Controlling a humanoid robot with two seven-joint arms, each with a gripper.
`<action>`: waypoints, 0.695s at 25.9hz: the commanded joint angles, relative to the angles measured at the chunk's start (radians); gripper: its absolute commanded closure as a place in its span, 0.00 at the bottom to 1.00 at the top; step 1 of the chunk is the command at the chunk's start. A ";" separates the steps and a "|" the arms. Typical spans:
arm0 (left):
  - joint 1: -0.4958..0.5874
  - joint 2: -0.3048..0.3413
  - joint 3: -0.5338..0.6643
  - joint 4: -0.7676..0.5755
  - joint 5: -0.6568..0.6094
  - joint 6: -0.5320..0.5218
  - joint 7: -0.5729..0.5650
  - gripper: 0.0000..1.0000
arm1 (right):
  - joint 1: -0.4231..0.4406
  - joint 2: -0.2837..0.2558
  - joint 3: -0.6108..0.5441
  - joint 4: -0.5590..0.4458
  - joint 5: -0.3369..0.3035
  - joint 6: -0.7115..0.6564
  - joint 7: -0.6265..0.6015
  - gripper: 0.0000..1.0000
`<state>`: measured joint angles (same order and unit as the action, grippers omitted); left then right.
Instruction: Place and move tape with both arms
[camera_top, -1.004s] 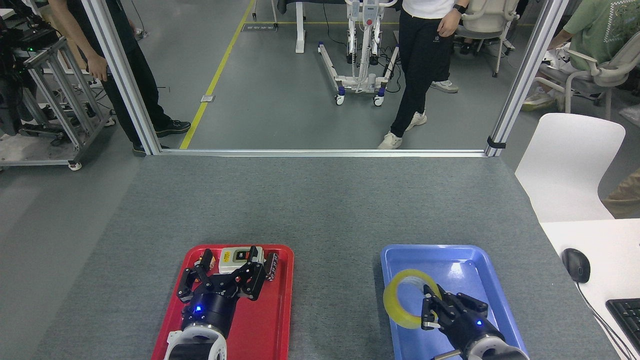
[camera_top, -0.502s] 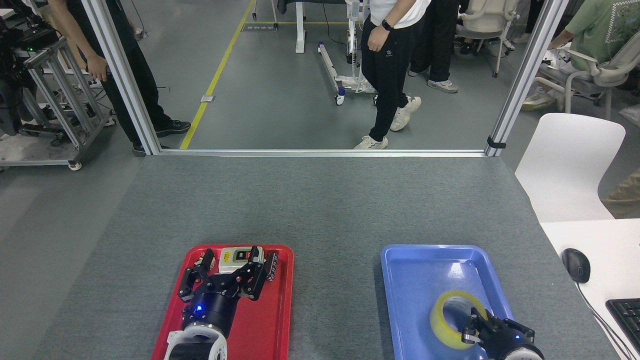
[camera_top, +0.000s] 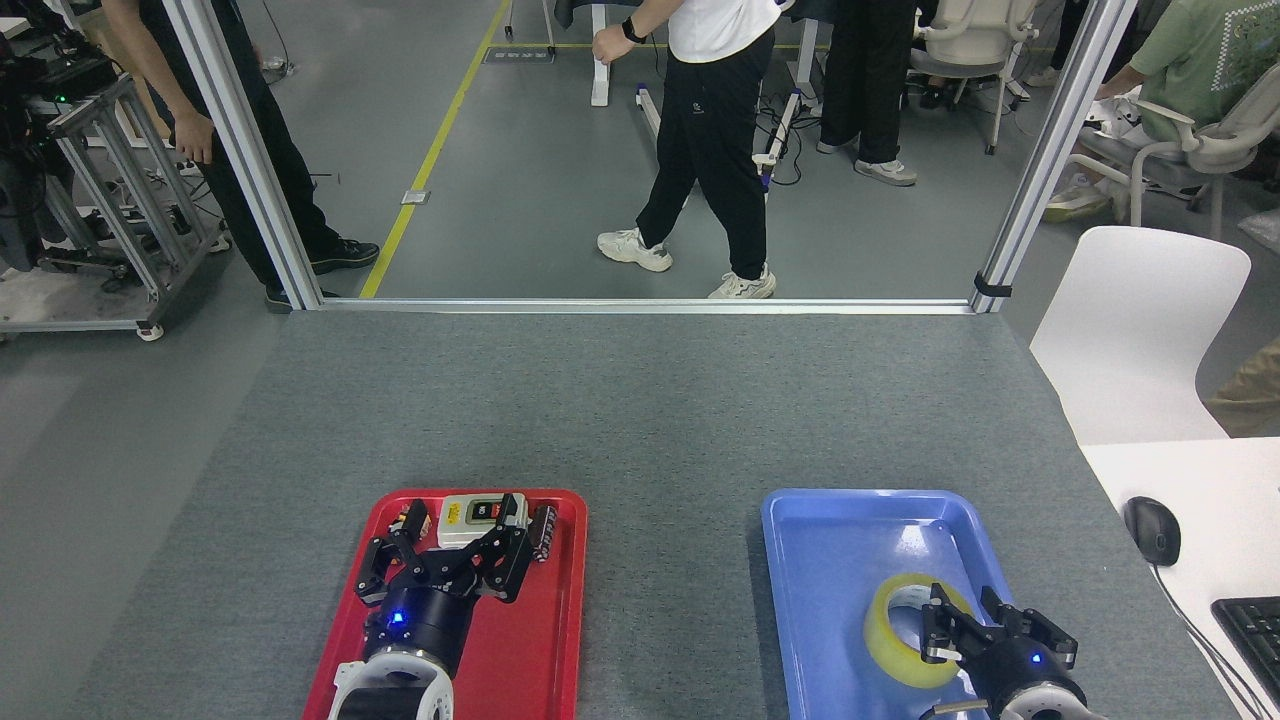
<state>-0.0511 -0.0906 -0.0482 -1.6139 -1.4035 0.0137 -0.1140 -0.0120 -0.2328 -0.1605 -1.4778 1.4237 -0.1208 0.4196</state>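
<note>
The yellowish tape (camera_top: 900, 640) rests in the near right part of the blue tray (camera_top: 830, 540), its round hole facing up and towards me. My right gripper (camera_top: 985, 622) sits right beside it on its right side with fingers spread open; one fingertip (camera_top: 934, 625) overlaps the roll's right rim. My left gripper (camera_top: 448, 560) hovers over the red tray (camera_top: 560, 620), fingers spread and holding nothing.
On the red tray's far end lie a white box with a yellow label (camera_top: 470, 512) and a small dark cylinder (camera_top: 545, 530). A white chair (camera_top: 1135, 330) and a desk with a mouse (camera_top: 1152, 530) stand to the right. People walk beyond the metal frame (camera_top: 640, 305).
The right gripper carried the tape from the blue tray's left side to its near right, then spread its fingers. The left arm stayed still. A person behind walked left.
</note>
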 joint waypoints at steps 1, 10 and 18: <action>-0.001 0.000 0.001 -0.001 0.000 0.000 0.001 0.01 | 0.001 0.003 -0.001 -0.013 0.000 -0.020 -0.133 0.00; -0.006 0.000 0.001 0.002 0.000 0.000 -0.001 0.01 | 0.007 0.010 0.003 -0.067 0.000 -0.056 -0.536 0.00; -0.009 -0.001 0.001 0.002 0.000 0.000 -0.003 0.01 | 0.037 0.012 0.006 -0.065 -0.002 -0.056 -0.541 0.00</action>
<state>-0.0590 -0.0919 -0.0476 -1.6122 -1.4036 0.0137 -0.1159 0.0108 -0.2206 -0.1555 -1.5426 1.4223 -0.1745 -0.1161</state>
